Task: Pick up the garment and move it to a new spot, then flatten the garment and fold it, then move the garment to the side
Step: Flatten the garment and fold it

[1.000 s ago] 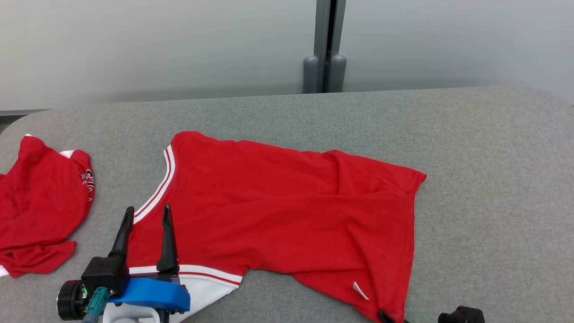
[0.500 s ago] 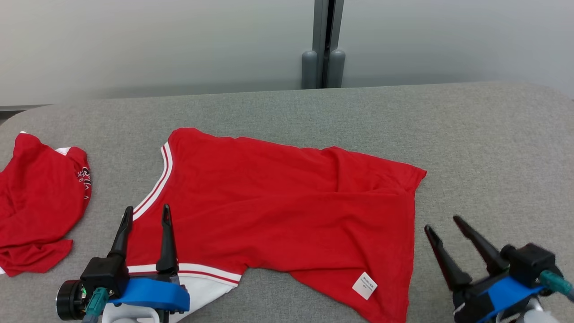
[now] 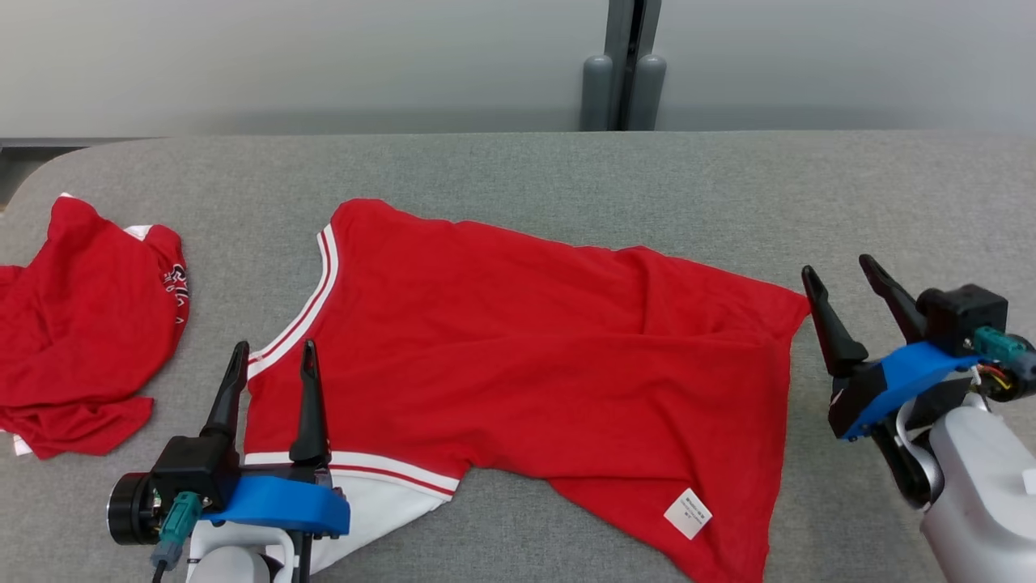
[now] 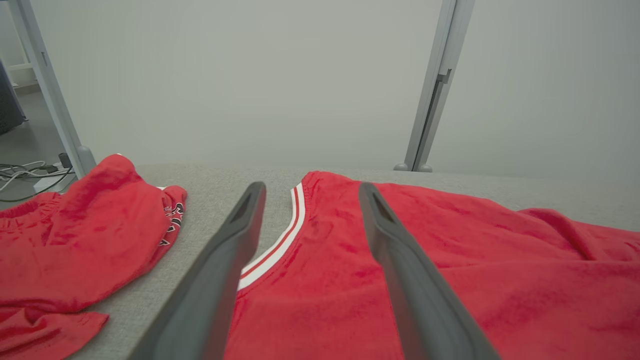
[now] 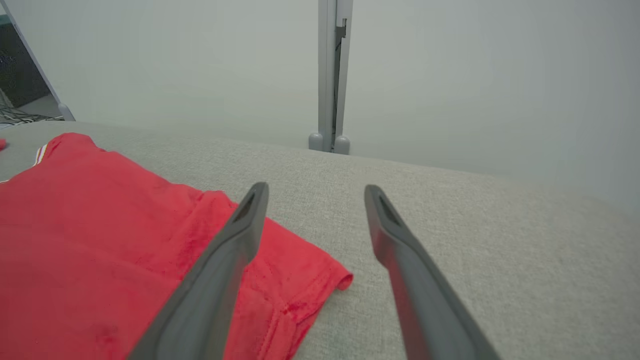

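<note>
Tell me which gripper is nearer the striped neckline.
Left. The left gripper hovers at the neckline; the right gripper is beyond the opposite end of the shirt.

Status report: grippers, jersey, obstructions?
Left gripper open above red jersey, at striped trim. Right gripper open beside hem corner. Jersey spread, creased, unheld. Second red garment apart, left.

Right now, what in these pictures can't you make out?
1. Label on the jersey: its print is too small to read in the head view.
2. Lettering on the other garment: folds hide most of it in the head and left wrist views.
3. Jersey's near hem corner: cut off by the head view's bottom edge.
4. Jersey's white panel: partly hidden by the left gripper and its arm in the head view.
</note>
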Available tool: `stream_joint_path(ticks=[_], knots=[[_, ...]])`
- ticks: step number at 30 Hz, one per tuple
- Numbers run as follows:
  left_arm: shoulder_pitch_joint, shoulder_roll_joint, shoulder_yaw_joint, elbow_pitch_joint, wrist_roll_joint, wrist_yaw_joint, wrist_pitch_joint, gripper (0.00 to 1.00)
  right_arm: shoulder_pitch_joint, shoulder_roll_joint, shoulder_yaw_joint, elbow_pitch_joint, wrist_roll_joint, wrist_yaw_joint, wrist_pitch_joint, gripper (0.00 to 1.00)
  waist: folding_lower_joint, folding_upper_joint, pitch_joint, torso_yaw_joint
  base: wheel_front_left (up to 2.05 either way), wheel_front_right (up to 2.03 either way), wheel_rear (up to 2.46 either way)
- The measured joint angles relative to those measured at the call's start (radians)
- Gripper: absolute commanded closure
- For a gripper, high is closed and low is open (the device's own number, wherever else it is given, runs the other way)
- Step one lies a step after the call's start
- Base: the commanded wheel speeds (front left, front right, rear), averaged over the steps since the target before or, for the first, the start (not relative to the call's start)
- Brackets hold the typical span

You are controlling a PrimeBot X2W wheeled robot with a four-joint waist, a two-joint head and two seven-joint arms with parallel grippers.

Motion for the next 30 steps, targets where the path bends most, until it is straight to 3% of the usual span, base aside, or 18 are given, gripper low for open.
stream_joint_path(ticks=[11,21,22,23,30], knots=[[-0.034,0.0,-0.021,0.002,-0.012,0.003,0.0,0.0,-0.171,-0.002,0.065,0.35,0.022,0.0,0.035,0.0,0.0,0.0,0.05,0.057,0.0,0.0,0.0],[-0.048,0.0,-0.022,0.001,-0.015,0.009,0.0,0.0,-0.242,0.028,0.151,0.511,0.087,0.0,0.063,0.0,0.0,0.0,0.073,0.071,0.0,0.0,0.0],[-0.049,0.0,-0.021,0.001,-0.015,0.009,0.0,0.0,-0.248,0.033,0.155,0.52,0.105,0.0,0.071,0.71,0.0,0.0,0.074,0.069,0.0,0.0,0.0],[-0.05,0.0,-0.021,0.0,-0.015,0.009,0.0,0.0,-0.254,0.036,0.157,0.526,0.119,0.0,0.075,1.0,-0.0001,0.0,0.075,0.068,0.0,0.0,0.0],[-0.061,0.0,-0.032,0.001,-0.021,0.009,0.0,0.0,-0.34,-0.003,0.183,0.568,0.158,0.0,0.063,1.0,0.0,0.0,0.086,0.078,0.0,0.0,0.0]])
